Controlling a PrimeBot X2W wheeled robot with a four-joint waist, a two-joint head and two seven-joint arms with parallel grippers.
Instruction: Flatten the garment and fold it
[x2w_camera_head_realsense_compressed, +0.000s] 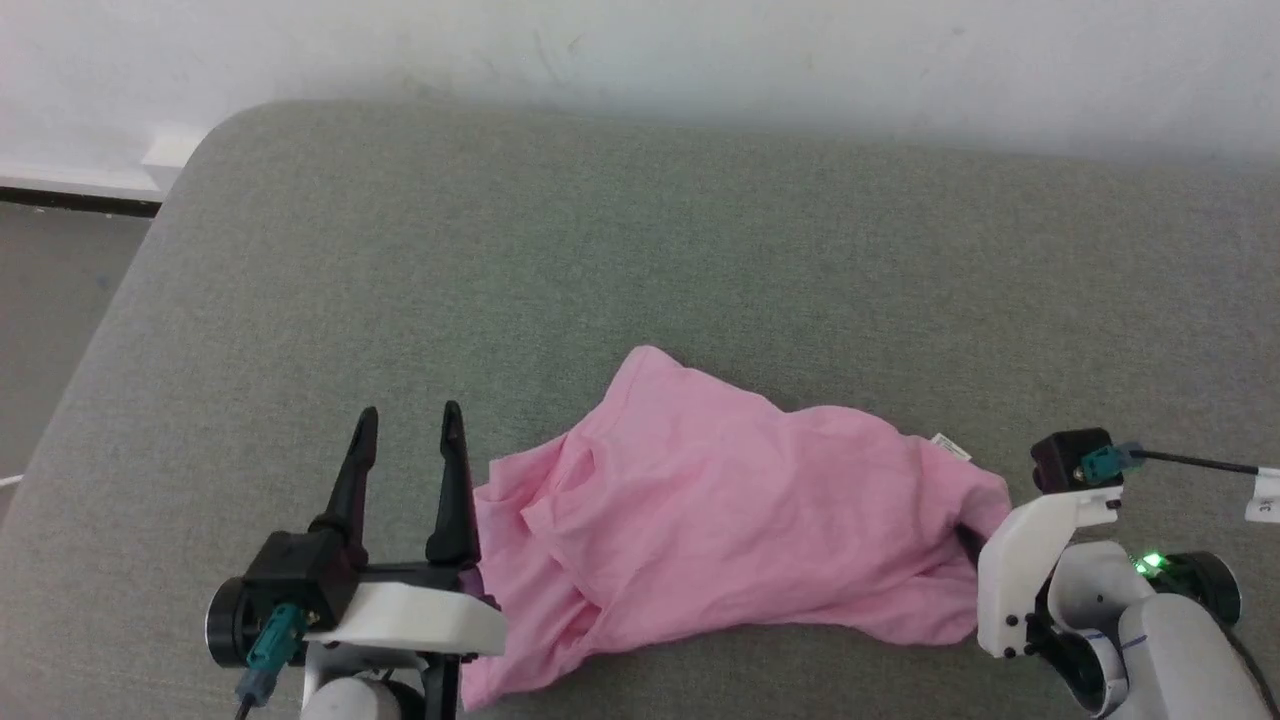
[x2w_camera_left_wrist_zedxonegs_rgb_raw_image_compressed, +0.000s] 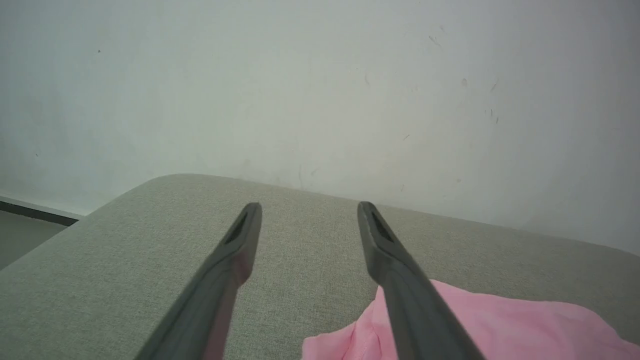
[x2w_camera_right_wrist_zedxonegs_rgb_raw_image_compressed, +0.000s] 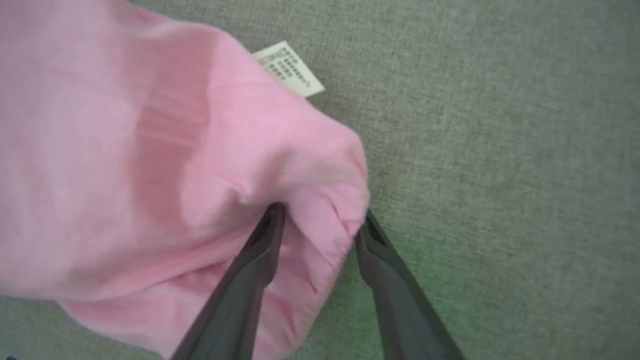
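Left gripper spread wide, empty, at 9 o'clock of garment. Right gripper straddles bunched 3 o'clock edge; clamped or not, can't tell.

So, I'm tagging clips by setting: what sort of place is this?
Probably an indoor room, home-like or a test space: a grey fabric cushion, maybe a sofa or bed, against a plain white wall, with a pink garment crumpled on it.

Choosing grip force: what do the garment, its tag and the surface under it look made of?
Garment: thin, matte pink cloth, limp creases. Tag: white printed fabric or paper, can't tell. Surface: grey-green woven upholstery, visible weave.
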